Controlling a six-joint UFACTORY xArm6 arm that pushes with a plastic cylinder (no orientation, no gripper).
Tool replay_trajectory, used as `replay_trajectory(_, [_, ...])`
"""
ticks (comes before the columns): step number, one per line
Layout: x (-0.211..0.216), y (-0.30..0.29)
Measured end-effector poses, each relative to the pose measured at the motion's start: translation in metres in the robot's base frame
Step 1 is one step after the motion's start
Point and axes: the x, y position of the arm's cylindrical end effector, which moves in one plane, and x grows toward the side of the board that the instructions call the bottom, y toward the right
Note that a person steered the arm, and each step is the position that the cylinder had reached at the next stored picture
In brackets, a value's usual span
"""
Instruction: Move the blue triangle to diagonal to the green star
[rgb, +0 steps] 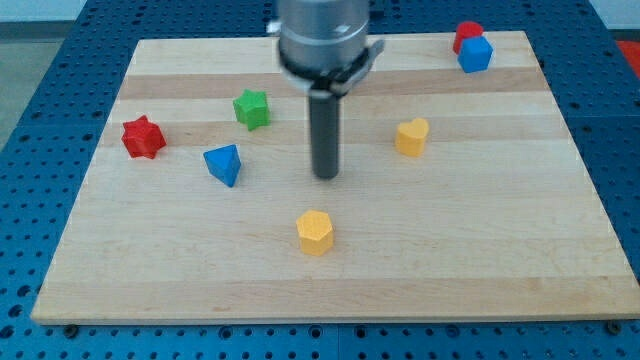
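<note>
While the straight dark rod comes down from the view's top, my tip (326, 176) rests on the pale wooden board (480, 270) near its middle and touches no block. I have no claw on this arm, only the rod, so nothing is held and nothing can be wide or narrow.

The small blue triangle block (224, 164) lies at the view's left of my tip, well apart from it, almost at the same height in the view. The small green star block (252, 108) stands above the blue triangle and a little to the view's right of it; the two are near but there is a gap between them. The red star-shaped block (143, 137) is further to the view's left, near the board's left edge, apart from both.

Below my tip, toward the view's bottom, sits the yellow hexagonal block (315, 232), separate from the rod. At the view's right of my tip is the yellow heart-shaped block (411, 136). In the top right corner of the board, the blue cube (475, 54) and a red block (467, 33) are touching; the shape of the red one I cannot tell, because the cube covers part of it.
</note>
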Motion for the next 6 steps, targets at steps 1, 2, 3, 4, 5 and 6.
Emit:
replay_trajectory(1, [0.047, -0.071])
replay_trajectory(2, [0.037, -0.16])
replay_trajectory(3, [0.005, -0.184])
replay_trajectory(4, [0.003, -0.166])
replay_trajectory(5, [-0.006, -0.121])
replay_trajectory(6, [-0.033, -0.095])
